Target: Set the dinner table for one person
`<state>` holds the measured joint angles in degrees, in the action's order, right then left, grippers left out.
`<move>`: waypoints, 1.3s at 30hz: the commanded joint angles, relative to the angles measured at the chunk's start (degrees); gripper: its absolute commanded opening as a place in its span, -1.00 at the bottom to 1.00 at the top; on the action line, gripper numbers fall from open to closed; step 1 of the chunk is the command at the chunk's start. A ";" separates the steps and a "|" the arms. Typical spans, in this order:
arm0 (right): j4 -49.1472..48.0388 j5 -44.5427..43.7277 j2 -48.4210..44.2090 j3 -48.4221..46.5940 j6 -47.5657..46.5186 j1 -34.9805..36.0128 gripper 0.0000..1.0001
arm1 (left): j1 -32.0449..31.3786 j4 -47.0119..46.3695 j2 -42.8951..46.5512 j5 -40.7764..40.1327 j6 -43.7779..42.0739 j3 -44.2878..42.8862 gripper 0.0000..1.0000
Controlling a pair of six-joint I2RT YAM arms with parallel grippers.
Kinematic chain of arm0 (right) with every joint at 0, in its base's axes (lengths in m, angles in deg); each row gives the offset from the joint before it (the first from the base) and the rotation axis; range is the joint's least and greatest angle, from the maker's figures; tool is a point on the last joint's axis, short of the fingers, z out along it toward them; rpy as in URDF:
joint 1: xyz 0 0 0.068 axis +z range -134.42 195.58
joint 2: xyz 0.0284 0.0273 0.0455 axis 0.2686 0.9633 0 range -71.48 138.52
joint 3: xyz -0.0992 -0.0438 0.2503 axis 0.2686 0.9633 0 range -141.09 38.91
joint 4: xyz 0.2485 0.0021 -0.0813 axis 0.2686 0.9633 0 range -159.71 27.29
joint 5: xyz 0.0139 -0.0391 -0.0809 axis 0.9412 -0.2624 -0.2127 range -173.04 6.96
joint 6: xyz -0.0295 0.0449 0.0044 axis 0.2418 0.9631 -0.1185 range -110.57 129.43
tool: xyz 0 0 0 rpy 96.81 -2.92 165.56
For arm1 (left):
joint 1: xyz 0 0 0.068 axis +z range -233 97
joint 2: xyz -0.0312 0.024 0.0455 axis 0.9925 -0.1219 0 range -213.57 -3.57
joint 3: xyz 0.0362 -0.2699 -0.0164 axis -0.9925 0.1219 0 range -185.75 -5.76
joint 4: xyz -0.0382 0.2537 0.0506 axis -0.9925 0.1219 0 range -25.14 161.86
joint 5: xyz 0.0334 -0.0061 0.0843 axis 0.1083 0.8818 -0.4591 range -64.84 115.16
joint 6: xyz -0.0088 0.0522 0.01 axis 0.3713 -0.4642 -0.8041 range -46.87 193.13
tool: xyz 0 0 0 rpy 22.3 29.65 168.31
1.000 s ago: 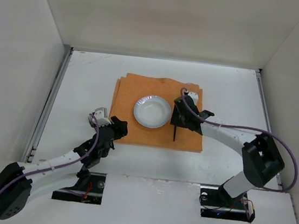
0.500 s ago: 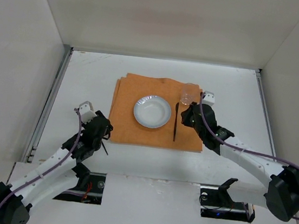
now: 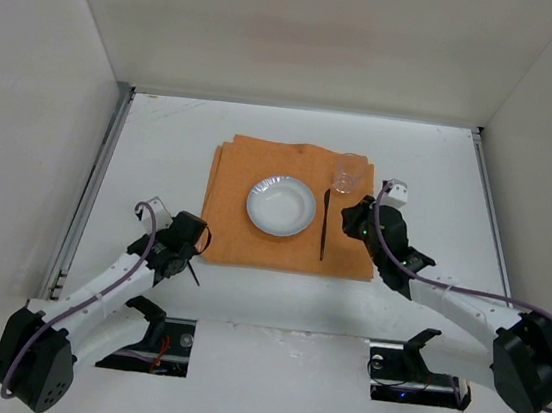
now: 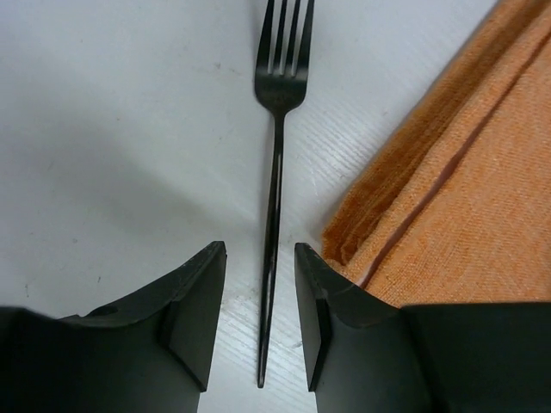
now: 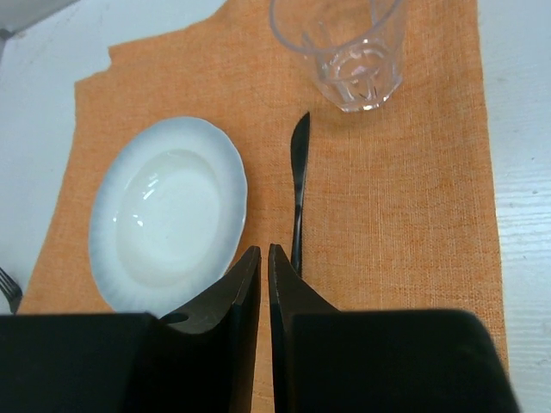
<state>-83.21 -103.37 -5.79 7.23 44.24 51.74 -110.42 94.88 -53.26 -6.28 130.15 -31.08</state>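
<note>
Top view: the dinner table [image 3: 163, 142] is the white surface that fills the floor of the enclosure, with both arm bases at its near edge. An orange placemat [image 3: 261, 164] lies on it, centred and slightly toward the far side.

On the placemat:
- A white plate [image 3: 281, 205] sits in the middle.
- A dark knife [image 3: 324, 228] lies just right of the plate, lengthwise near-to-far, apart from the rim.
- A clear glass [image 3: 347, 173] stands upright in the far right corner, just beyond the knife's tip.

A dark fork [image 4: 275, 172] lies on the bare table, off the placemat and just beside its near left corner. The tines point away from the left wrist camera.

Left gripper [image 4: 258, 251]: the fingers are spread and straddle the fork's handle, low over the table. A sliver of white shows on each side of the handle, so no contact is visible. The right-hand finger [image 4: 314, 301] sits close to the frayed corner of the placemat. In the top view this gripper [image 3: 182, 245] hangs off the placemat's left near corner.

Right gripper [image 5: 263, 249]: the fingers are pressed nearly together with only a thin slit between them, and nothing is in it. It hovers over the right side of the placemat, just right of the knife [image 5: 298, 189]. The knife's handle end is hidden behind a fingertip in the wrist view. They do not touch. The glass [image 5: 340, 52] stands well beyond the tips.
</note>
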 commanded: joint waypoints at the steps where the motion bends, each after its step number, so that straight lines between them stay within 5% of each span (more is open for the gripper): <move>1: -4.08 1.44 2.59 -1.80 0.35 0.88 -0.72 | 0.75 -0.48 -1.37 2.70 0.82 -0.34 -0.31; 22: -5.40 3.29 4.18 -1.63 0.96 1.06 -0.66 | 5.31 -8.66 -9.37 5.34 -3.14 2.64 -0.48; 30: -5.40 3.29 3.57 -1.19 0.96 0.79 -0.65 | 6.28 -10.07 -11.57 6.92 -4.98 2.38 -0.80; 39: -5.57 3.29 3.48 -0.84 1.31 0.00 -0.43 | 6.55 -1.81 3.63 -0.90 -11.65 -4.90 -0.92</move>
<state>-84.82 -100.36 -1.75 7.23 45.27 52.29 -103.77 90.20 -52.60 -3.31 122.69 -30.77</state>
